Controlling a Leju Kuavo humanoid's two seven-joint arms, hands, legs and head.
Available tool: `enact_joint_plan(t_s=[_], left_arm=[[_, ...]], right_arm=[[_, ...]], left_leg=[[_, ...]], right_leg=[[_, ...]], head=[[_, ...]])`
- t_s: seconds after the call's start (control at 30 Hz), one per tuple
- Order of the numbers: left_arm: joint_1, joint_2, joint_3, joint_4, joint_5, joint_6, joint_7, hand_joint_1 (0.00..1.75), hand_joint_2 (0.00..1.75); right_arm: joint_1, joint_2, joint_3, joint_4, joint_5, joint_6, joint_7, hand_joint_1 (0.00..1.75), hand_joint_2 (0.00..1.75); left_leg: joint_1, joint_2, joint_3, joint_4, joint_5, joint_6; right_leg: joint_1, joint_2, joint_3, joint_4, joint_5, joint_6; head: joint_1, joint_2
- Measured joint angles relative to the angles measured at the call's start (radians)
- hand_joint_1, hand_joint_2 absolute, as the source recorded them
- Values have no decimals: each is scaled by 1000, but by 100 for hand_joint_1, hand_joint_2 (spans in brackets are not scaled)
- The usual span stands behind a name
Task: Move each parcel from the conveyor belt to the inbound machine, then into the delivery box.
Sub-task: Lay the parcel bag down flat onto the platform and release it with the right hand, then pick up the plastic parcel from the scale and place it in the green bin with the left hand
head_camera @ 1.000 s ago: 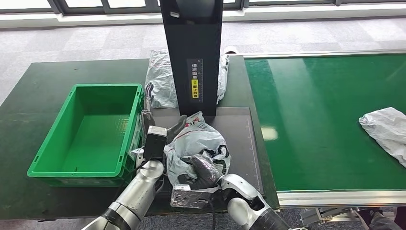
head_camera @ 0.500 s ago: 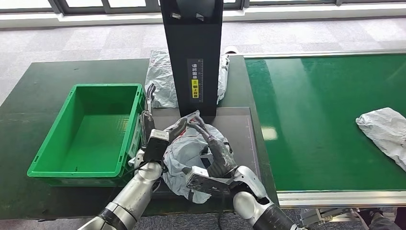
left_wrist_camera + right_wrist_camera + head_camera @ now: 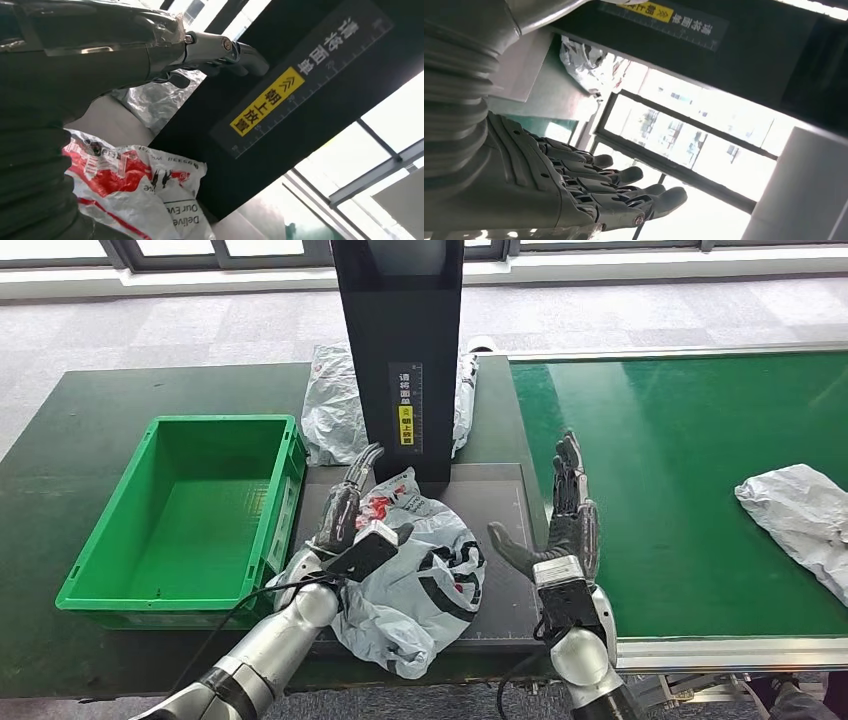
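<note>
Item: parcel (image 3: 415, 575), soft grey-white poly mailer with red and black print. Location: lower centre of the head view, lying on the grey plate of the inbound machine (image 3: 500, 502), just in front of its black column (image 3: 400, 350).

Handling, as a judgement: thin crumpled film, limp and probably light; likely slippery and apt to sag or fold when lifted. Not fragile by appearance; contents unknown. Best hold: a gathered fold or edge on each side, or a scoop from beneath, rather than a pinch on the smooth face.

Left robot hand (image 3: 350, 520): fingers extended and apart, holding nothing, at the parcel's left edge; contact cannot be told.

Right robot hand (image 3: 565, 525): raised, fingers straight and spread, empty, just right of the parcel and apart from it.

Delivery box (image 3: 120, 585): green crate, left of frame, on the dark tabletop (image 3: 60, 430).

Also present: second parcel (image 3: 795, 515) on the green conveyor belt (image 3: 680, 440), right edge; further grey bags (image 3: 330, 415) behind the column.
</note>
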Motion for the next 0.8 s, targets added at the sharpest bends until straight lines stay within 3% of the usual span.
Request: enact_joint_plan(t_s=[0.1, 0.23, 0.3, 0.57, 0.6, 0.7, 0.73, 0.8], left_arm=[[-6, 13, -6, 21, -80, -77, 47, 0, 175], [-31, 69, -60, 76, -382, -303, 192, 0, 175], [-49, 87, -79, 94, -488, -369, 245, 0, 175], [-82, 113, -101, 114, -542, -409, 274, 4, 175], [-84, 115, -101, 114, -543, -414, 277, 24, 175], [-90, 120, -101, 111, -575, -491, 294, 150, 175], [-91, 126, -101, 106, -590, -535, 293, 175, 175], [-91, 142, -101, 90, -605, -614, 268, 175, 175]], right_arm=[[14, 9, -35, -2, -5, 13, -6, 0, 175], [25, 12, -83, 9, -8, 76, -29, 0, 175], [31, 15, -114, 14, -7, 99, -36, 0, 175], [37, 27, -160, 20, -2, 118, -34, 0, 175], [37, 27, -162, 20, -2, 119, -34, 0, 175], [38, 31, -170, 21, 0, 138, -26, 0, 175], [38, 33, -172, 22, 1, 148, -20, 0, 175], [37, 38, -175, 24, 6, 168, -4, 0, 175]], left_leg=[[0, 0, 0, 0, 0, 0], [0, 0, 1, -1, 0, 0], [0, -2, 3, -1, 0, 0], [1, 4, 12, -2, -10, 0], [1, 3, 12, -3, -9, -1], [2, 3, 15, -3, -10, -2], [2, 3, 18, -4, -11, -2], [2, 4, 26, -7, -14, -3]], right_leg=[[0, 0, 0, 0, 0, 0], [0, 0, 1, 0, 0, 0], [0, -2, 4, 0, -1, 0], [0, 0, 20, 0, -8, 0], [0, 0, 20, 0, -8, 0], [0, 0, 24, 0, -9, -2], [0, 0, 27, 0, -10, -2], [0, 1, 33, -1, -12, -4]], head=[[0, 0], [0, 0], [1, 0], [2, 0], [2, 0], [2, 0], [2, 0], [2, 0]])
